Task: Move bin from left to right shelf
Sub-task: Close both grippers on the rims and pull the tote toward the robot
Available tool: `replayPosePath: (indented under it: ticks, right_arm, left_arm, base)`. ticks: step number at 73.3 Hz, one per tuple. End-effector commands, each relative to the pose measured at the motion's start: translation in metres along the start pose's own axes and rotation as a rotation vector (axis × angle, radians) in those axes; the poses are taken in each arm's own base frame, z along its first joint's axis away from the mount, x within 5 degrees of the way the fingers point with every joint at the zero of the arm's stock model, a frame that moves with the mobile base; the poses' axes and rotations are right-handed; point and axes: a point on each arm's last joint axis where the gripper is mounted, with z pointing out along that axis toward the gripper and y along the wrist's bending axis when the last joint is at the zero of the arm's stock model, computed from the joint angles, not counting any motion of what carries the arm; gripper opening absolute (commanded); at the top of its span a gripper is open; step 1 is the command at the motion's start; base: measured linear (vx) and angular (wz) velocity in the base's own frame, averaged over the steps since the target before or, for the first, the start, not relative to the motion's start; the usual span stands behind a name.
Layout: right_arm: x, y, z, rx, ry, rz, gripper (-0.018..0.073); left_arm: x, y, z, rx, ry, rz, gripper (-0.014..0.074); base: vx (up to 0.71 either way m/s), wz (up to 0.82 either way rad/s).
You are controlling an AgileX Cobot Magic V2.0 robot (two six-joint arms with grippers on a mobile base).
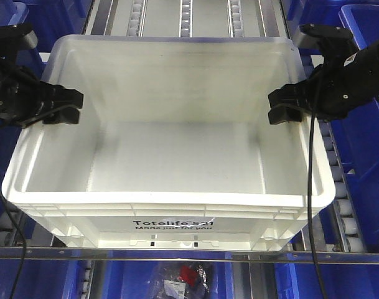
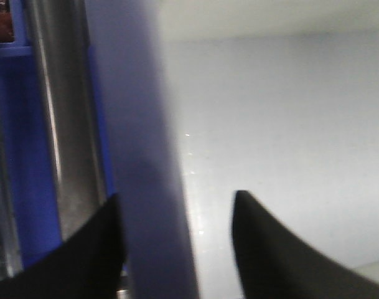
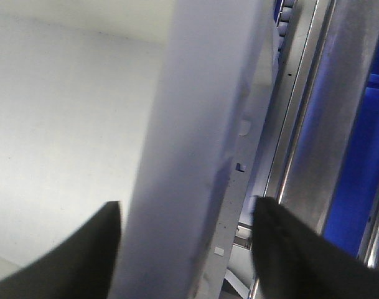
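left gripper [image 1: 68, 106] straddles the left wall of the bin [image 1: 164, 200], jaws released, with a gap on the inner side. the bin sits on the roller shelf [image 1: 188, 15] between blue bins [image 1: 363, 162]. right gripper [image 1: 282, 106] straddles the right wall; i cannot tell if its jaws are clenched.

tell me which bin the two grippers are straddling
The white bin printed "Totelife 521", in the middle: the left gripper and right gripper each straddle one of its side walls. The blue bins around it are untouched.
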Motion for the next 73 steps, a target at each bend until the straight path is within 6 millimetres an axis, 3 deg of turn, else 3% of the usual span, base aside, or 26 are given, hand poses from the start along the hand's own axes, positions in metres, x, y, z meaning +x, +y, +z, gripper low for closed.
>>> replayPosePath:
  ticks: [1, 8, 12, 42, 73]
  right_arm:
    - [-0.01, 0.005, -0.018, -0.005, -0.098, -0.011, 0.022]
    - [-0.01, 0.004, -0.018, -0.004, -0.1, -0.011, 0.0064]
    - [-0.01, 0.004, -0.018, -0.004, -0.101, -0.012, -0.0017]
    - [-0.01, 0.005, -0.021, -0.001, -0.114, -0.019, -0.0008]
    - [-0.007, 0.012, -0.051, 0.002, -0.2, -0.048, -0.0005]
  left_arm:
    - [-0.009, -0.005, -0.014, 0.024, -0.088, 0.0, 0.0139]
    - [-0.009, -0.005, -0.014, 0.024, -0.088, 0.0, 0.0001]
    - [-0.009, -0.005, -0.014, 0.024, -0.088, 0.0, -0.0009]
    - [-0.009, -0.006, -0.017, 0.024, -0.108, 0.003, -0.0003]
    - [-0.008, -0.011, -0.048, 0.033, -0.227, 0.019, 0.0]
  base:
    - [0.0, 0.0]
    - [0.0, 0.0]
    - [0.0, 0.0]
    - [0.0, 0.0]
    - [0.0, 0.0]
